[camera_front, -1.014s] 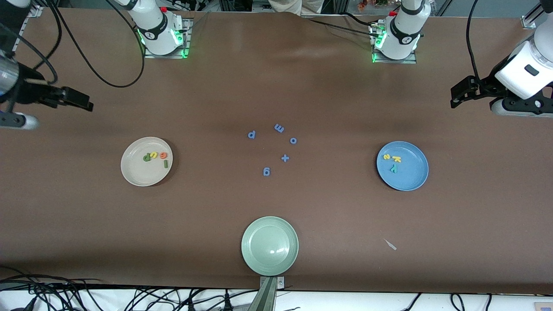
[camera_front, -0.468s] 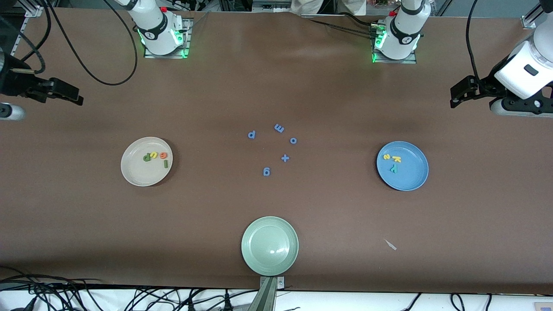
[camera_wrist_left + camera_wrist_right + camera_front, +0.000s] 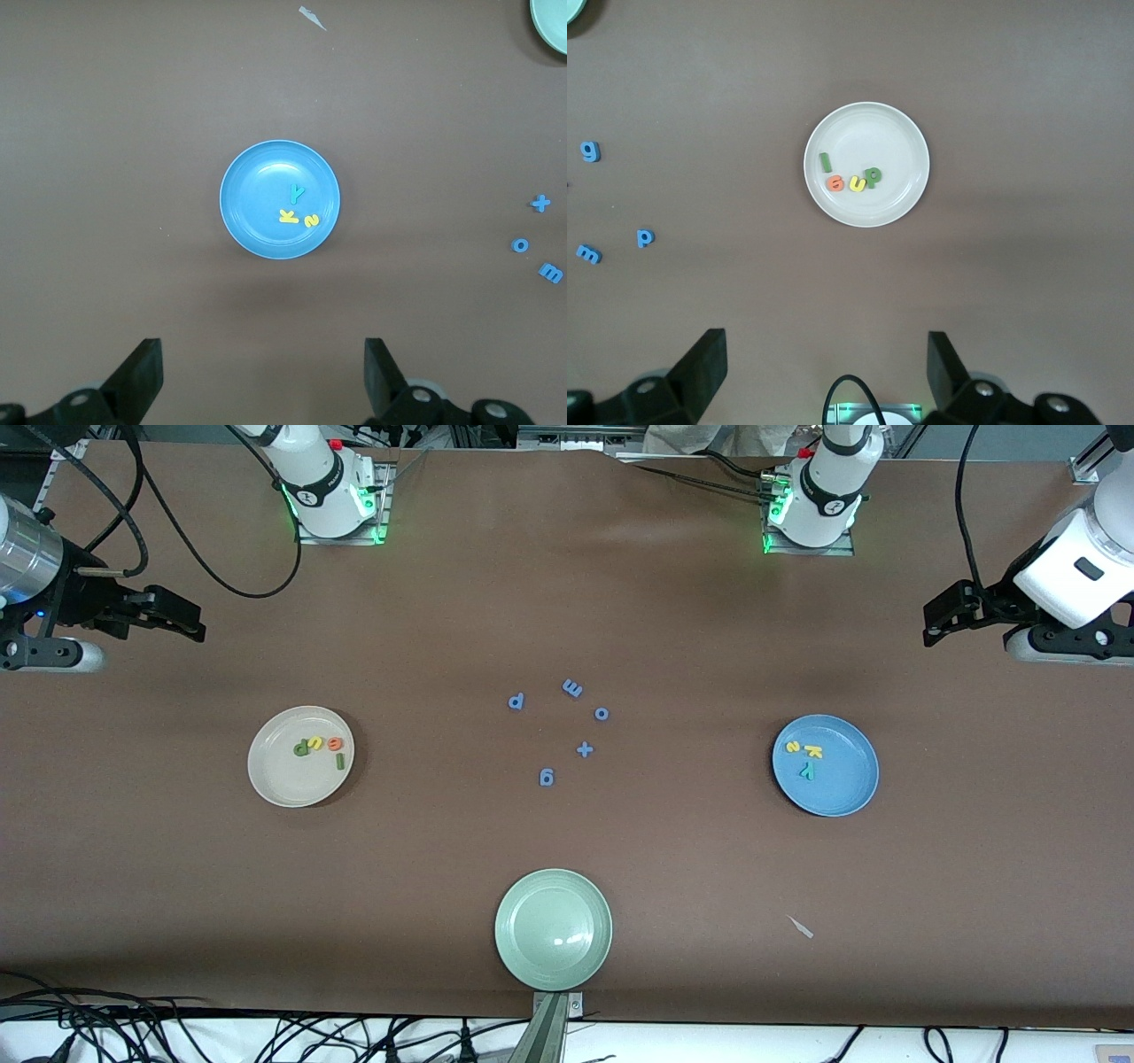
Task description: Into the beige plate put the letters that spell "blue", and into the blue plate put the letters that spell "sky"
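Note:
The beige plate holds a green b, yellow u, orange e and green l. In the blue plate lie a yellow s, yellow k and teal y. My right gripper hangs open and empty over bare table at the right arm's end. The left gripper is open and empty too, high over the left arm's end.
Blue foam pieces lie mid-table: p, m, o, plus sign and g. A pale green plate sits by the near edge. A small pale scrap lies near it, toward the left arm's end.
The right gripper drew out toward the table's end, then came back a little toward the middle. The left arm, plates and letters have not moved.

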{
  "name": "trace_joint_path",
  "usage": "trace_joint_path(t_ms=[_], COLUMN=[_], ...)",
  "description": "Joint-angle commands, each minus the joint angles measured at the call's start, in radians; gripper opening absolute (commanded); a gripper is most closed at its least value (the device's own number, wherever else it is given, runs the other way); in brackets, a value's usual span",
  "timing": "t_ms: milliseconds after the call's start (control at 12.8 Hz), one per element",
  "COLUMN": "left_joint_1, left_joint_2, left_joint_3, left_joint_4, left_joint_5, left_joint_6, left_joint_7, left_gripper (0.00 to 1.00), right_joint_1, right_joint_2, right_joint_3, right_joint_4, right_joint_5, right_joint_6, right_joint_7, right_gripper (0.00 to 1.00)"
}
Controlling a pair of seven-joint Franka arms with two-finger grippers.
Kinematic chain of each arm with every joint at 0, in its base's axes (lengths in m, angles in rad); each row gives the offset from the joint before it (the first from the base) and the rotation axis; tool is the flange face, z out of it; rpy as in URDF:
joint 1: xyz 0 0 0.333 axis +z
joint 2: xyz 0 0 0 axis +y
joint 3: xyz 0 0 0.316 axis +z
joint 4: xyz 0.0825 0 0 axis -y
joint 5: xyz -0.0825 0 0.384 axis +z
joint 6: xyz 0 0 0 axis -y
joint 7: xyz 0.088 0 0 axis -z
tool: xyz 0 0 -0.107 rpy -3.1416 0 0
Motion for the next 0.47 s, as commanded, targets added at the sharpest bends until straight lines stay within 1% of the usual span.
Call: trace_joint_path(t_ms=[0, 390], left_joint_1=[-0.004, -0.008], left_joint_2=[0.006, 0.006], left_joint_3=[-0.002, -0.004], left_joint_4=[0.026, 0.026], left_joint_5=[0.019, 0.019], left_joint_6=[-0.023, -0.021], left_joint_7=[0.011, 0.006], left_gripper=[1.00, 1.00], right_joint_1=[-0.002, -0.005], right_joint_2=[-0.007, 0.004], right_joint_3=[0.005, 0.003], right_joint_4=[-0.009, -0.006], right_joint_5=[-0.014, -0.012], right_joint_6=[0.003, -0.002], right_joint_7=[-0.017, -0.023], right_gripper=[1.00, 1.00])
